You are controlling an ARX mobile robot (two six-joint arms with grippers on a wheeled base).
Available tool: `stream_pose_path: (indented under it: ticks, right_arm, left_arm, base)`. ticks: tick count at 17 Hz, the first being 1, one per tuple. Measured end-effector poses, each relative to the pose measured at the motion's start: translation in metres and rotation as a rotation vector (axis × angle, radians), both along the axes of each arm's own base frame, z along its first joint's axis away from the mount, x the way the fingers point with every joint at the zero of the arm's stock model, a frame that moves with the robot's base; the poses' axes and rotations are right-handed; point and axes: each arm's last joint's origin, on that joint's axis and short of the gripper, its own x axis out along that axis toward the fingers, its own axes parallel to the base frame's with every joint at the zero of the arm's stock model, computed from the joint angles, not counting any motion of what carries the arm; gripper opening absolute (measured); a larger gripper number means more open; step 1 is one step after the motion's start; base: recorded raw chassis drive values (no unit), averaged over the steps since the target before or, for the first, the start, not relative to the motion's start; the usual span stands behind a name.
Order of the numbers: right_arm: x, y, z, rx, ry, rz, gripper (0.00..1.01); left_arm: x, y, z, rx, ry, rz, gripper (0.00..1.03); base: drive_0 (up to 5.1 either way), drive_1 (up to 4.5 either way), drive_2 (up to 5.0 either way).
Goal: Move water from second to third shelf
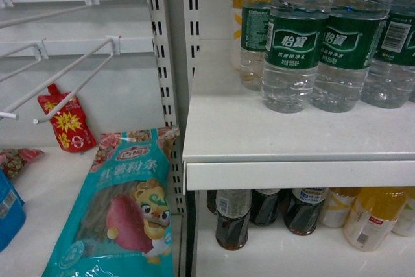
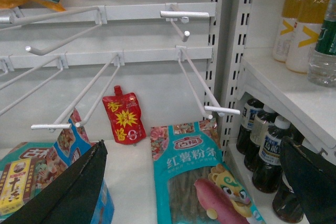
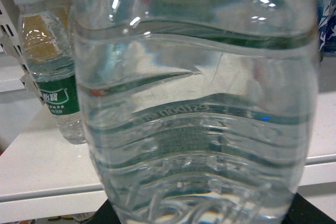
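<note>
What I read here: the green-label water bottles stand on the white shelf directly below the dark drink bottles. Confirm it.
Wrong in one respect. The green-label water bottles stand on the white shelf directly above the dark drink bottles, not below them. The head view shows it: the dark bottles sit on the level underneath that shelf.

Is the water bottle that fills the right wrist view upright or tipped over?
Upright. In the right wrist view the water bottle shows level ribs, like the bottle behind it standing on the white shelf.
</note>
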Motion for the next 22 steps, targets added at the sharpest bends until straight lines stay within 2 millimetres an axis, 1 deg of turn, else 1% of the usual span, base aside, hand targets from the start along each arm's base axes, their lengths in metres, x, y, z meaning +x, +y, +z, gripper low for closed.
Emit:
stream_pose_path:
  ticks: [9,10,11,12,15,16,17,18,19,22]
  right_arm:
    - [0.0,0.0,0.0,0.0,0.0,0.0,0.4]
    - [0.0,0.0,-0.001,0.005,0.03,-0.024,0.4]
    - [0.004,-0.001,-0.001,0.005,0.052,-0.044,0.4]
    - [0.01,-0.001,0.003,0.005,0.06,-0.047,0.4]
    - [0.027,0.005,0.027,0.01,-0.007,-0.016,0.4]
    - [0.034,0.008,0.03,0.01,-0.013,0.002,0.4]
    - [0.042,0.013,0.027,0.008,0.01,0.018,0.4]
    - [0.058,0.02,0.015,0.0,0.084,0.034,0.4]
    - [0.069,0.024,0.014,-0.001,0.115,0.036,0.4]
    - [0.085,0.027,0.025,-0.001,0.104,0.034,0.4]
  left_arm:
    - [0.0,0.0,0.0,0.0,0.0,-0.001,0.98]
    - [0.0,0.0,0.0,0.0,0.0,-0.001,0.98]
    - [0.0,0.0,0.0,0.0,0.0,0.0,0.98]
    - [0.0,0.0,0.0,0.0,-0.002,-0.001,0.98]
    - [0.0,0.0,0.0,0.0,-0.001,-0.001,0.98]
    - [0.0,0.0,0.0,0.0,-0.001,-0.001,0.98]
    - [0.0,0.0,0.0,0.0,-0.001,-0.001,0.98]
    - [0.0,0.0,0.0,0.0,-0.001,-0.001,0.98]
    - [0.0,0.0,0.0,0.0,-0.001,-0.001,0.98]
    - [0.0,0.0,0.0,0.0,-0.001,-0.001,0.98]
  base:
    - [0.0,0.0,0.0]
    - [0.0,0.0,0.0]
    - [0.0,0.0,0.0]
    - [0.0,0.0,0.0]
    - [0.0,0.0,0.0]
    - [0.0,0.0,0.0]
    - [0.0,0.0,0.0]
    - [0.0,0.0,0.0]
    - [0.0,0.0,0.0]
    - [0.0,0.0,0.0]
